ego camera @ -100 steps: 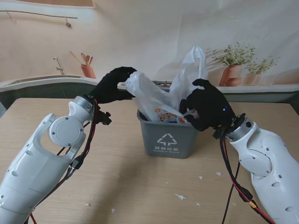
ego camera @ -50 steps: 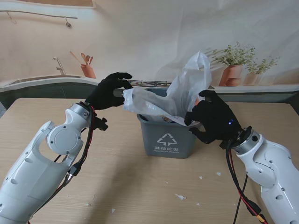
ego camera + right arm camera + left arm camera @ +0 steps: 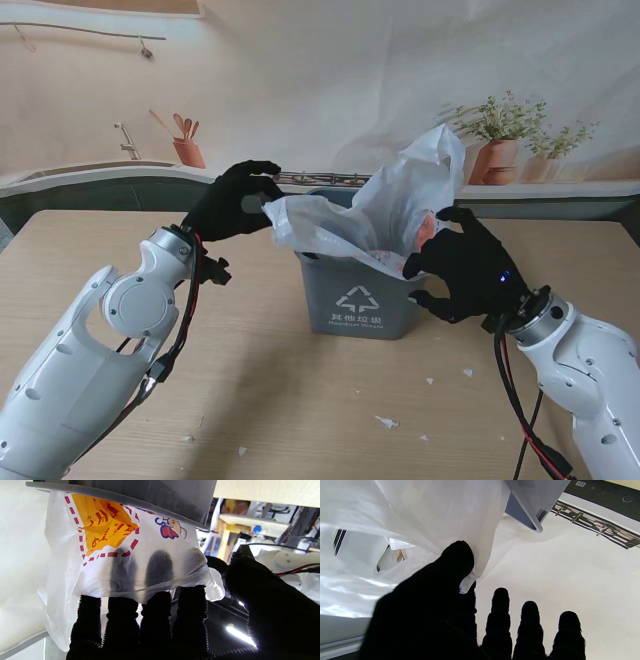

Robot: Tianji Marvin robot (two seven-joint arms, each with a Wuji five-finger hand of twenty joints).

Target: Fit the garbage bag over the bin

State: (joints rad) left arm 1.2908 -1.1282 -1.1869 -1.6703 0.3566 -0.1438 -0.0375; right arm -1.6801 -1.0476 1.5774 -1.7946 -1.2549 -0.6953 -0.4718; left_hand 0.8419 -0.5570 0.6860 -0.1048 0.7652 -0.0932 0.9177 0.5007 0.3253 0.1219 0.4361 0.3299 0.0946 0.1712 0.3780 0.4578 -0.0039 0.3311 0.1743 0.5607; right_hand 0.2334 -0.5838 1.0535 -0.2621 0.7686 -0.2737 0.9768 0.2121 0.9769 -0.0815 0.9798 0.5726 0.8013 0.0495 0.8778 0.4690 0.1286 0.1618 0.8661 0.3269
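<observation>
- My left hand (image 3: 232,203) sits at about ten o'clock from the bin, raised off the table (image 3: 90,250). On the left wrist camera its thumb (image 3: 456,557) presses the bag's edge against the forefinger, so it is pinching the garbage bag (image 3: 370,215); the other three fingers (image 3: 529,620) stand straight and hold nothing.
- The garbage bag, thin white plastic, billows up out of the bin's mouth. One flap stretches toward my left hand at ten o'clock, and a taller peak rises at about one o'clock. It is not pulled down over the rim on any side that I can see.
- The bin (image 3: 357,296) is grey with a white recycling mark on its near face. It stands upright at the middle of the table.
- My right hand (image 3: 462,266) is at about three o'clock from the bin, just beside its right rim. On the right wrist camera several fingertips (image 3: 158,567) are tucked behind a printed, orange-and-red patch of the bag, the film draped over them, with the thumb (image 3: 246,572) close against the film's edge: the hand is closed on the bag.
- A few small white scraps (image 3: 386,422) lie on the table at about five o'clock, nearer to me.
</observation>
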